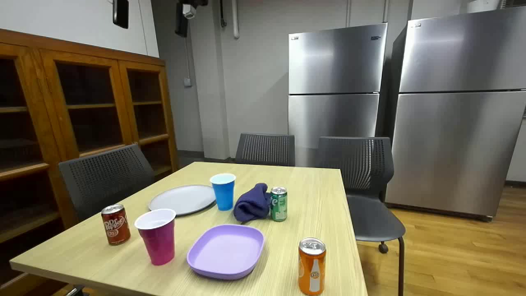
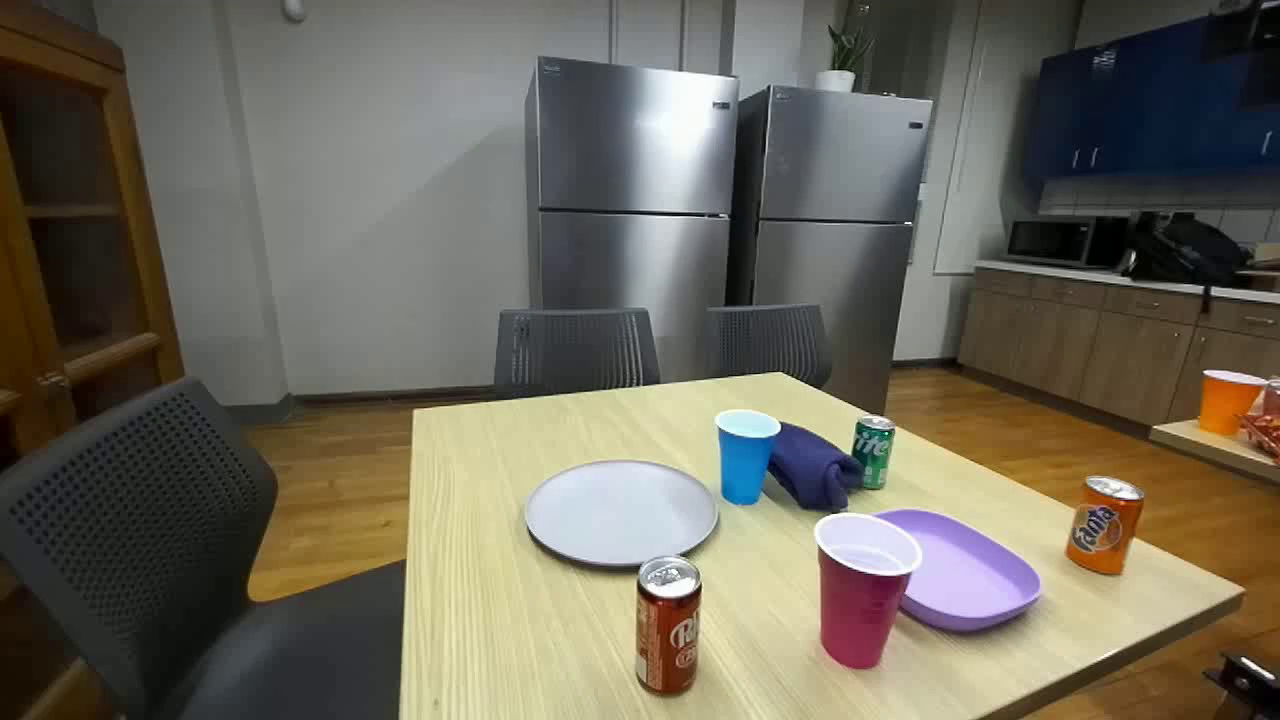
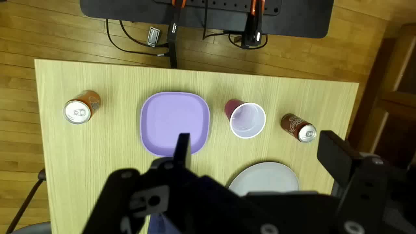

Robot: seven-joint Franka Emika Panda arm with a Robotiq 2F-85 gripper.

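My gripper [image 3: 255,138] is open and empty, high above the table, and shows in the wrist view and at the top edge of the exterior views. Between and beyond its fingers are the magenta cup [image 3: 248,120], the brown Dr Pepper can [image 3: 294,125] and the round grey plate [image 3: 266,178], partly hidden by the gripper. The purple square plate [image 3: 175,123] lies by the left finger. The orange Fanta can [image 3: 83,105] stands farther left. In an exterior view, the blue cup [image 1: 224,193], navy cloth [image 1: 252,203] and green Sprite can [image 1: 279,205] stand close together; the gripper hides most of this group in the wrist view.
Dark chairs [image 1: 267,150] surround the wooden table [image 1: 312,197]. A glass-door cabinet [image 1: 86,98] and steel fridges [image 1: 335,61] stand beyond. A black base with clamps and cables [image 3: 208,19] lies past the table edge. A side table bears an orange cup [image 2: 1228,402].
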